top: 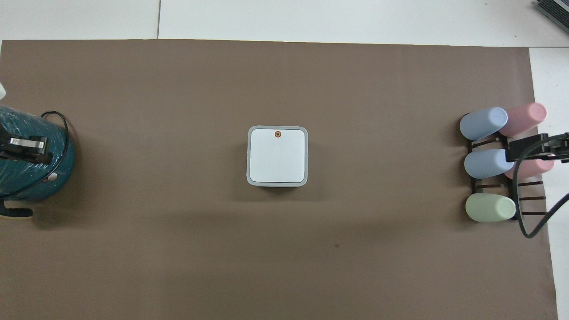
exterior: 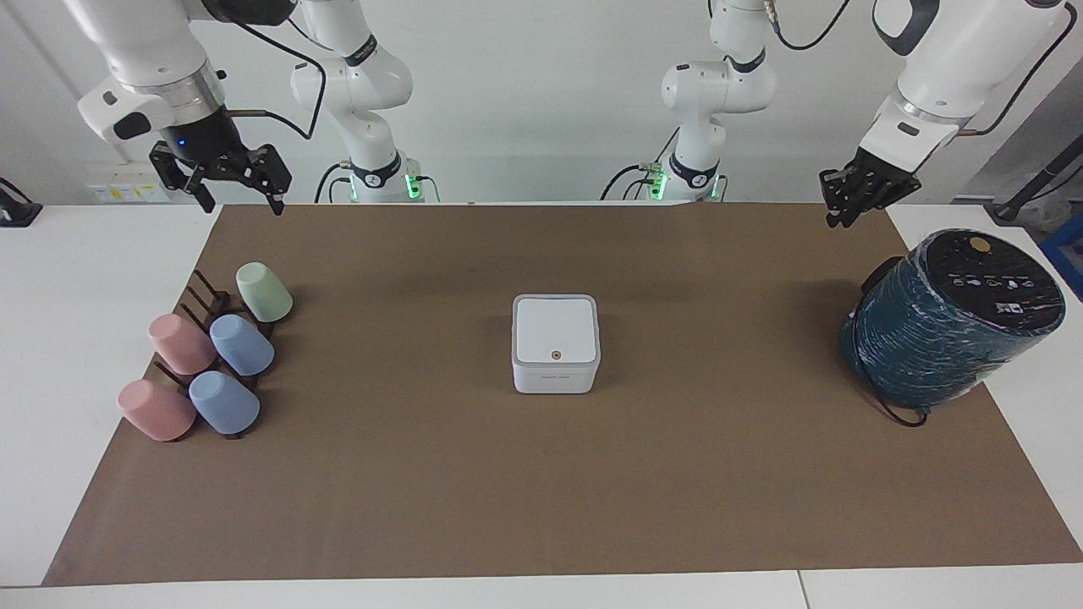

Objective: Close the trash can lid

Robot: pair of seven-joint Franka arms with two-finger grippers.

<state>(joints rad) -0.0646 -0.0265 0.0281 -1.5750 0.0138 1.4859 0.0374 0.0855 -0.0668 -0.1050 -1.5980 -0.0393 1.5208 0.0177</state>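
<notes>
The trash can (exterior: 554,378) is a small white square box in the middle of the brown mat. Its lid (exterior: 554,328) lies flat and closed on top, with the orange dot on the edge farther from the robots; it also shows in the overhead view (top: 277,156). My left gripper (exterior: 840,218) hangs in the air at the left arm's end of the table, slightly open and empty, well apart from the can. In the overhead view it (top: 26,149) overlaps the teal cylinder. My right gripper (exterior: 243,201) is open and empty, and waits in the air above the cup rack's end of the mat.
A large teal wrapped cylinder (exterior: 948,326) with a black top and a cable stands at the left arm's end. A dark rack (exterior: 207,298) with several pastel cups lies at the right arm's end. The brown mat (exterior: 541,491) covers most of the white table.
</notes>
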